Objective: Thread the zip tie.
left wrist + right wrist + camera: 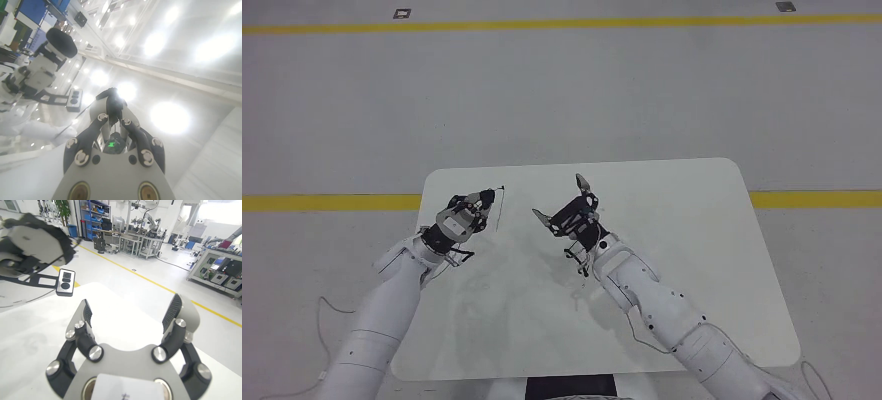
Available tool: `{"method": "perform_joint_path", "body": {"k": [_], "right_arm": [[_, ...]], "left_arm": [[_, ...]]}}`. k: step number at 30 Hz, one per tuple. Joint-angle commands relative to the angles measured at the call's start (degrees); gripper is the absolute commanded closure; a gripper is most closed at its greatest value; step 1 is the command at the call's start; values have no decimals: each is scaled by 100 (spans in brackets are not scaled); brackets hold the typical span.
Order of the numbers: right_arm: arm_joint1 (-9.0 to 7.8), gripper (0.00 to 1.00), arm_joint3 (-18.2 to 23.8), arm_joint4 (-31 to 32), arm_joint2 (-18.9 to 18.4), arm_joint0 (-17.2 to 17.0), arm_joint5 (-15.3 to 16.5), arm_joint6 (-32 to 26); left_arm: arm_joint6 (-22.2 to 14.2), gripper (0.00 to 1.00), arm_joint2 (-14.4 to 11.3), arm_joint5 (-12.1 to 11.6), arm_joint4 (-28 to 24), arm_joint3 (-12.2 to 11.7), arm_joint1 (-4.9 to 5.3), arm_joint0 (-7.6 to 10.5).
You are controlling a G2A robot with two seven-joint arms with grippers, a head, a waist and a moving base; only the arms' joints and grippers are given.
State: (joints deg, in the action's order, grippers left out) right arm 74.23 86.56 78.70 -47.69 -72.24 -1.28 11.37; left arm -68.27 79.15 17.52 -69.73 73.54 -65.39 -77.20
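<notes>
A thin black zip tie (pixel 499 208) slants over the left part of the white table (pixel 692 220). My left gripper (pixel 485 197) is shut on it, raised above the table. In the left wrist view the gripper (pixel 112 95) points up at the ceiling, and the tie (pixel 75 119) trails off beside it as a dark line. My right gripper (pixel 562 200) hovers a short way to the right of the tie, open, with nothing between its ribbed pads (pixel 173 308). In the right wrist view the right gripper (pixel 130 310) faces the table's far edge, with the left gripper (pixel 37 241) off to the side.
The table's far edge lies just beyond both grippers, and a yellow floor line (pixel 332 202) runs behind it. Workbenches and racks (pixel 132 245) stand far off in the room.
</notes>
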Motion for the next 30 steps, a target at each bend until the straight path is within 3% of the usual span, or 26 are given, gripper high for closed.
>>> {"method": "perform_joint_path", "body": {"k": [1,3,6,14,16,19,27,30], "right_arm": [[-16,0,49,-453,-197,-82,246,150],[-26,0,110,-1031,-392,-184,592,275],[-40,0,149,-1349,-536,-255,865,258],[-40,0,149,-1349,-536,-255,865,258],[-40,0,154,-1364,-542,-262,857,258],[-65,0,226,-1389,-735,-313,884,215],[-100,0,428,-1734,-1132,-496,1012,139],[-96,0,458,-1813,-1195,-534,1010,107]], "left_arm": [[-319,100,29,-40,214,-40,33,51],[-645,100,58,-103,423,-110,69,137],[-919,100,111,-202,515,-295,100,252],[-919,100,111,-202,515,-295,100,252],[-819,100,70,-198,490,-169,97,224],[-1025,100,147,-252,433,-76,124,222],[-1137,100,269,-740,425,141,180,205],[-1137,100,271,-768,398,173,197,195]]}}
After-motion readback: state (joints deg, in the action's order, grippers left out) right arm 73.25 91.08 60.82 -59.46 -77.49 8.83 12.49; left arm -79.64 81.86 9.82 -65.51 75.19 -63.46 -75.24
